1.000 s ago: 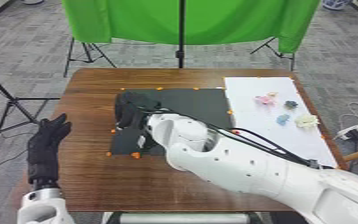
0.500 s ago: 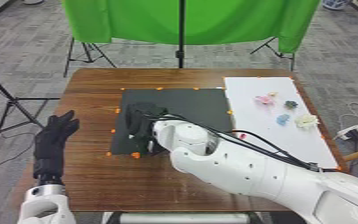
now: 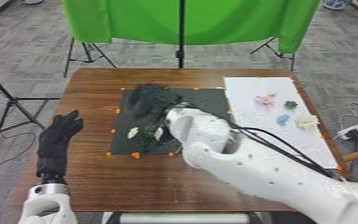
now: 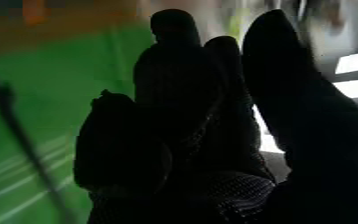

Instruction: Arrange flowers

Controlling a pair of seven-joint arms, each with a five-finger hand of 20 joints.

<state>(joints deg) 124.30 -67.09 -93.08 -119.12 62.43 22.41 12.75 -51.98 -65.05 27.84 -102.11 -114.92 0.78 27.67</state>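
My right hand (image 3: 149, 104), blurred, is over the back part of the black mat (image 3: 122, 146). In the right wrist view the right hand (image 4: 180, 85) is mostly closed, its fingers curled and nothing visible between them and the thumb. On the mat nearer the front lie a whitish flower (image 3: 133, 132), a second pale bloom (image 3: 159, 133) beside the wrist, and green stems (image 3: 146, 142). A pink flower (image 3: 264, 100), a dark teal one (image 3: 291, 104), a light blue one (image 3: 283, 119) and a cream one (image 3: 307, 121) rest on the white sheet. My left hand (image 3: 56, 137) is open at the table's left side.
The white sheet (image 3: 255, 87) covers the right of the brown table (image 3: 95, 175). Small orange markers (image 3: 135, 155) line the mat. My right arm crosses the front right of the table. Behind the table hangs a green cloth (image 3: 131, 22) on a stand.
My right hand has moved toward the back of the mat, uncovering pale flowers and green stems nearer the front. The left hand has shifted slightly to the right.
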